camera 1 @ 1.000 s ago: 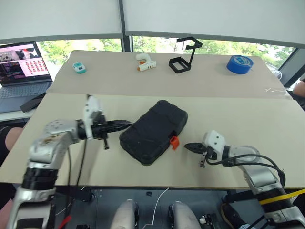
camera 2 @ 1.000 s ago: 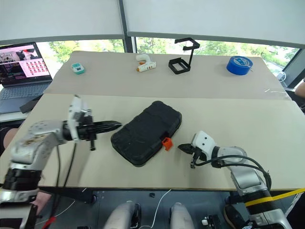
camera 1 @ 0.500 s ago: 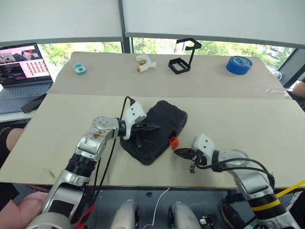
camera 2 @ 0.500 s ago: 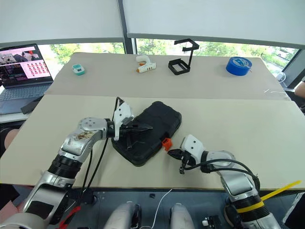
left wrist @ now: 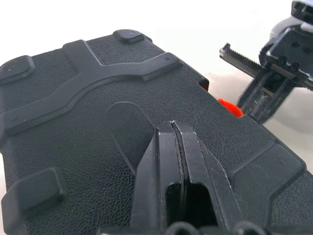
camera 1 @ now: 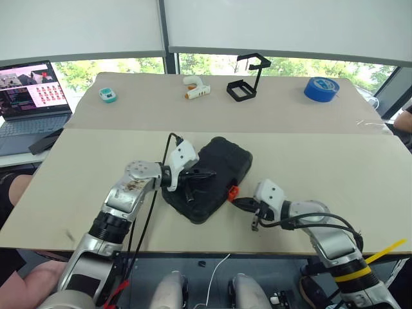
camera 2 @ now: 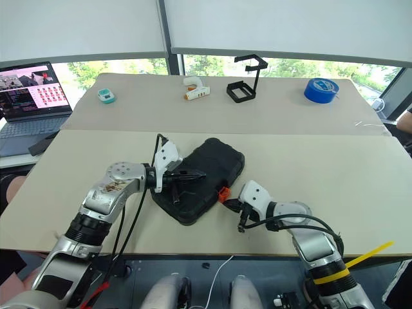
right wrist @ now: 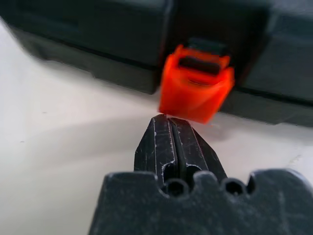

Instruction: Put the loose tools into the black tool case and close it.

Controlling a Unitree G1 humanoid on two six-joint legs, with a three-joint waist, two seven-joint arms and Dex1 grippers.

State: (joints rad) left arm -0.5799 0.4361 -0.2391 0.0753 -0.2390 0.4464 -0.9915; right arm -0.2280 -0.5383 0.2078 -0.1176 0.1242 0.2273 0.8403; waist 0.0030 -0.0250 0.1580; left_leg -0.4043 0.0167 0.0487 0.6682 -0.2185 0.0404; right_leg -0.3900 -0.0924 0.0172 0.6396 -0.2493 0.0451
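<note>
Head views: black tool case (camera 1: 207, 177) lies closed mid-bench (camera 1: 335, 161), a rounded rectangle. Left wrist view: pebbled shell with raised ribs; left tool (left wrist: 175, 128) pressed together over the lid. Right wrist view: right tool (right wrist: 171, 122), pressed together, tip at the glossy orange latch (right wrist: 196, 83).

Along the far side of the table (camera 1: 322, 154) sit a small teal gadget (camera 1: 107, 95), a white glue gun (camera 1: 195, 85) with an orange tip, a black wire stand (camera 1: 244, 82) and a big blue tape roll (camera 1: 321, 88). An open laptop (camera 1: 29, 96) (screen lit) stands off the left edge.
</note>
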